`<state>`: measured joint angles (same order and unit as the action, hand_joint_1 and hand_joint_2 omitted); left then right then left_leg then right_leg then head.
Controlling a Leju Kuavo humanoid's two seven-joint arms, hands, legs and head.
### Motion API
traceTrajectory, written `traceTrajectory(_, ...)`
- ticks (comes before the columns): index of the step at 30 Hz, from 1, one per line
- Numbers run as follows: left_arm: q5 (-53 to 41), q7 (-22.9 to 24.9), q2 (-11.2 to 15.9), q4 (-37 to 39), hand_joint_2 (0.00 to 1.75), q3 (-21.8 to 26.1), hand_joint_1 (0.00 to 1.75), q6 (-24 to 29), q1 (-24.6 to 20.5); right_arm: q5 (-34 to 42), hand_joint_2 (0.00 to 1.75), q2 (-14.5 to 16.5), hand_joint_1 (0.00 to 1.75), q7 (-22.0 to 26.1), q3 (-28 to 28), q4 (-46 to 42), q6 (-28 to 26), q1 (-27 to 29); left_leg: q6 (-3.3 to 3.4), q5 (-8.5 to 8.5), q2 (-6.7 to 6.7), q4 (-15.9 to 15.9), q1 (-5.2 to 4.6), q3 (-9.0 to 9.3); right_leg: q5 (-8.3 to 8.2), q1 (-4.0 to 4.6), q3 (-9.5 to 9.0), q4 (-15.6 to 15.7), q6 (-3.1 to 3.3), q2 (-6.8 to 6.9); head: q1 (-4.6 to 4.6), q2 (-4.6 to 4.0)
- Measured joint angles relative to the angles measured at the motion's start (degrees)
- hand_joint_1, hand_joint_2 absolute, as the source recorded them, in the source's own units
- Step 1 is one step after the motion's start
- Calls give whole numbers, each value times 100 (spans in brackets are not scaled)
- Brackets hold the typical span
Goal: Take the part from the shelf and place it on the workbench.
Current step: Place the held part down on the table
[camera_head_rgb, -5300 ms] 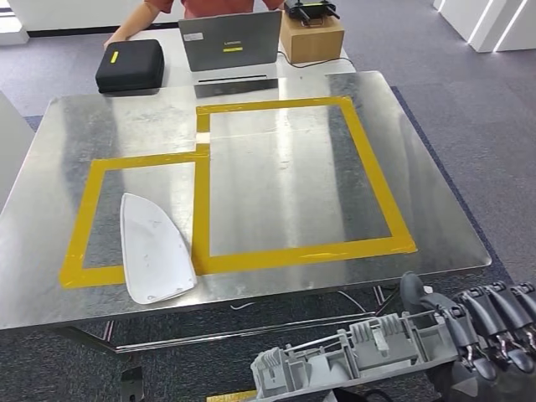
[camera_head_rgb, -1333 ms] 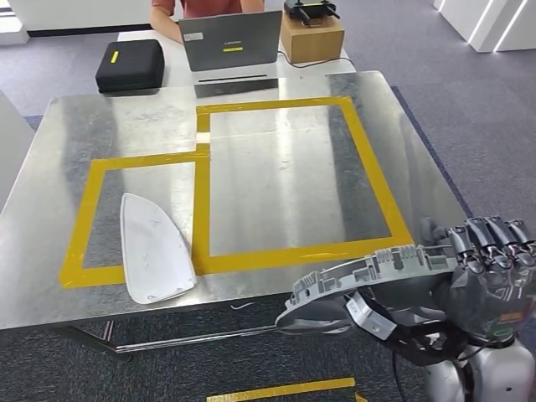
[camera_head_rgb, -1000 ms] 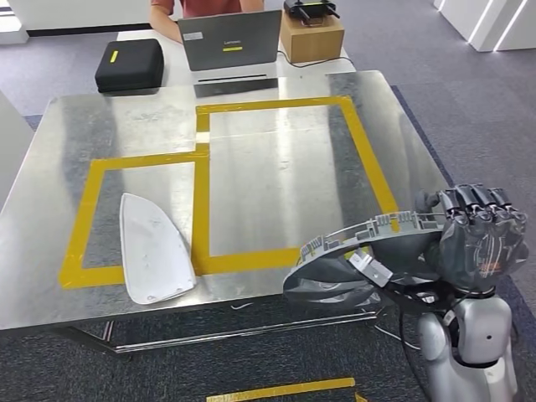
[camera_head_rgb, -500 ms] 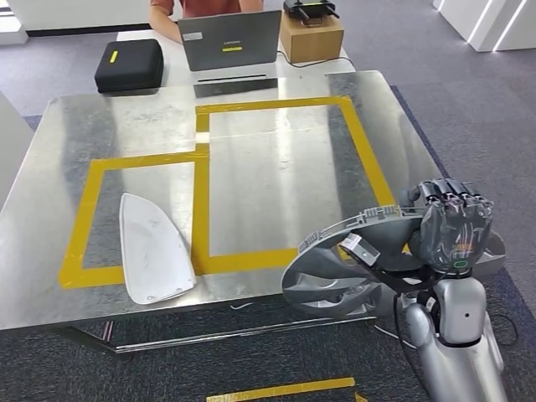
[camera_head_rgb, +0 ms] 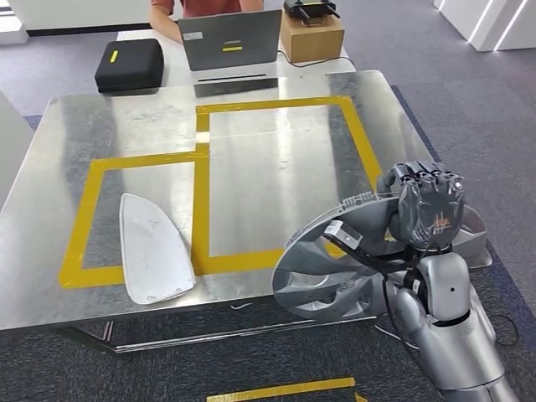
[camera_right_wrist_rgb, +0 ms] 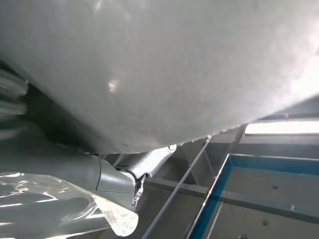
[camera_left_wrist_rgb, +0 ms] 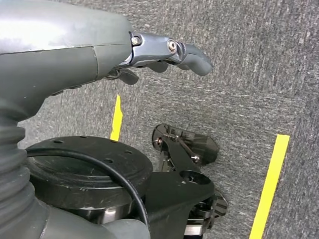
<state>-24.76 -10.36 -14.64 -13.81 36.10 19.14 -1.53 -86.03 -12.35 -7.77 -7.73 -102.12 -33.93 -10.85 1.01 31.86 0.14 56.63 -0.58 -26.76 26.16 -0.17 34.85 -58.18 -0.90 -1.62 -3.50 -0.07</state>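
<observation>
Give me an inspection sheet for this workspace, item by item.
Surface: metal workbench, marked with two yellow tape rectangles.
Job's things: grey part held tilted over the workbench's near right corner, partly overhanging the edge.
Clutter: white panel lying across the left rectangle's near tape line.
Hands: right hand grips the part's upper rim; left hand hangs over the carpet, holding nothing.
Cables: black cable running from the right wrist's camera along the right arm.
Surroundings: grey carpet with yellow floor tape; a second table beyond with laptop, black case and cardboard box; a person sits behind the laptop.
</observation>
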Motion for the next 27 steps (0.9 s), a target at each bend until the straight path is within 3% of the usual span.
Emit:
traceTrajectory(7,-135,26,-1,-34,175,97,0,-111,-10,908,175,-423,175,15,-226,42,1125,-887,2,-3,1,1,-4,-3,-8,-5,1,0,-5,-1,-1,0)
traceTrajectory(12,-348,-26,12,-46,175,105,0,-233,-9,2531,175,-823,175,92,-581,190,3031,-2230,4,-9,2,3,-11,-5,-15,-13,6,-1,-10,-5,-1,0)
traceTrajectory(16,-552,-31,43,-58,175,104,0,-358,15,3963,175,-1060,175,-242,-998,693,4543,-3598,7,-19,1,4,-11,-17,-21,-14,16,-1,-9,0,0,0)
traceTrajectory(18,-644,-20,63,-62,175,105,0,-410,28,4590,175,-1140,175,-465,-1235,1073,5020,-4297,8,-23,0,5,-11,-22,-23,-14,22,-2,-9,2,1,0)
traceTrajectory(22,-756,0,91,-64,175,117,0,-441,45,5276,175,-1263,175,-690,-1680,1722,5278,-5313,6,-28,-12,7,-10,-20,-23,-10,30,-2,-9,13,-1,0)
traceTrajectory(27,-826,33,103,-64,175,136,0,-475,51,5771,175,-1382,175,-910,-2063,2065,5402,-5770,6,-27,-12,7,-11,-27,-22,-11,33,-2,-10,11,-1,0)
